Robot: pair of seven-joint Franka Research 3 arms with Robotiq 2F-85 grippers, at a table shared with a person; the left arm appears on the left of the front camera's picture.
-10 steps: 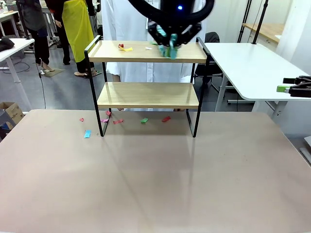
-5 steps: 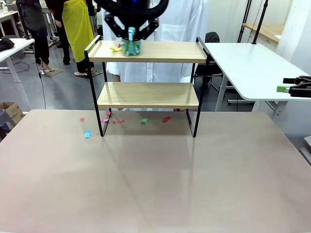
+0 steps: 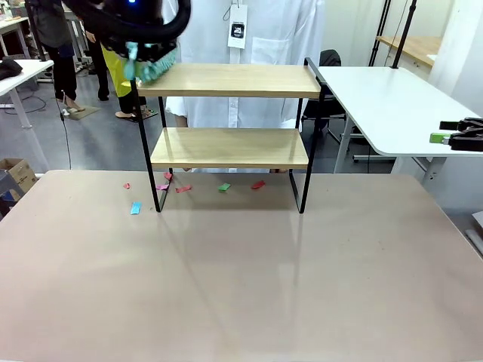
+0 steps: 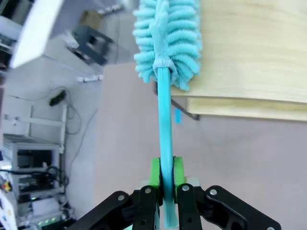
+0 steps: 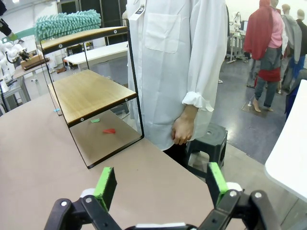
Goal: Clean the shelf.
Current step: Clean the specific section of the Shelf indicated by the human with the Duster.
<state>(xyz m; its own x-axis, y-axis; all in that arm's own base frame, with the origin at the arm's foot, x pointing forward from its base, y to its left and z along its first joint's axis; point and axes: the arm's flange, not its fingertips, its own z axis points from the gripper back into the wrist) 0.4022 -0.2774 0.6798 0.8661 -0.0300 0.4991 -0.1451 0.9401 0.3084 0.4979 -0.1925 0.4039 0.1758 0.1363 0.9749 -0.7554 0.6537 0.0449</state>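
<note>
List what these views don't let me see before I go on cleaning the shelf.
- Front view: the duster head covers the shelf's top-left corner, hiding whatever lies there.
- Front view: the arm's wrist hides where the left hand grips the duster.
- Left wrist view: the frame edges cut off most of the top board.
- Front view: scraps on the table are too small to identify.

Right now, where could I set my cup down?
The near half of the table, in front of the shelf, is bare. So are the shelf's lower board and the top board from middle to right end. Crowded: the top board's left end, where the left hand holds a duster, and the table under the shelf, strewn with paper scraps.
</note>
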